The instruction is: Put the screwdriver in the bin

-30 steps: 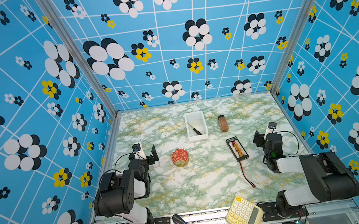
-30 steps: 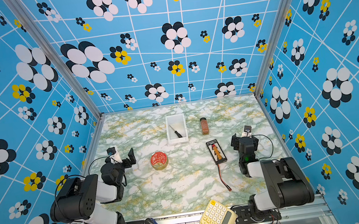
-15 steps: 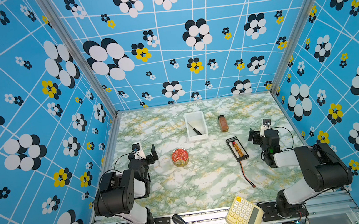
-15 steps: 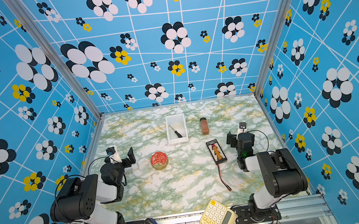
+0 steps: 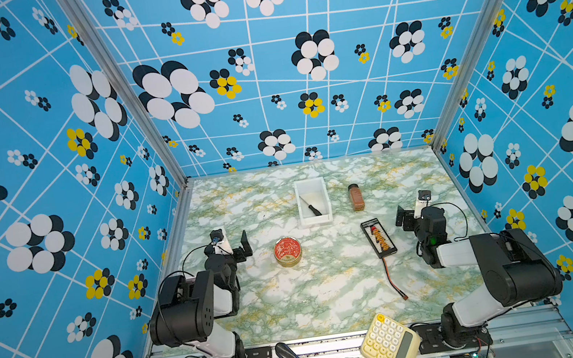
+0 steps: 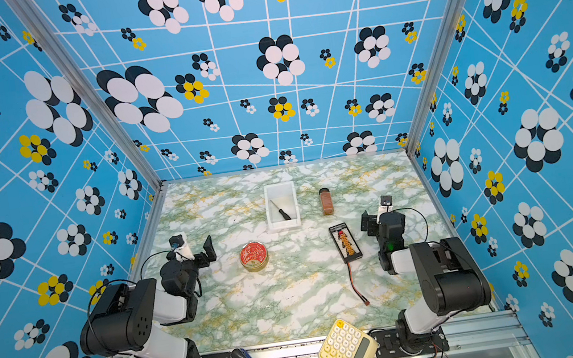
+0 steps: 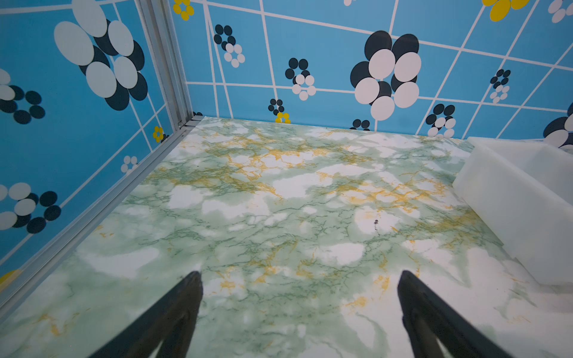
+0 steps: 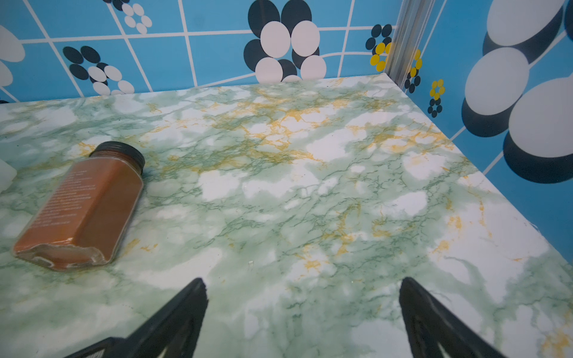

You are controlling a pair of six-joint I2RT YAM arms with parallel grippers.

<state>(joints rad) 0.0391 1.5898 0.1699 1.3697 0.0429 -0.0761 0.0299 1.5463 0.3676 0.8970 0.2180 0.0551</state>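
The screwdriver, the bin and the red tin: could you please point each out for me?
screwdriver (image 5: pixel 314 209): a top view, on its black handle.
bin (image 5: pixel 314 220): a top view, on its near wall.
red tin (image 5: pixel 287 250): a top view, on the middle of its lid.

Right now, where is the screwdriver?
In both top views the screwdriver lies slantwise inside the bin, toward the far middle of the table, with the brown jar to the bin's right and the red tin nearer the camera.

Spice jar (image 8: pixel 83 204) label print too blurred; nothing legible
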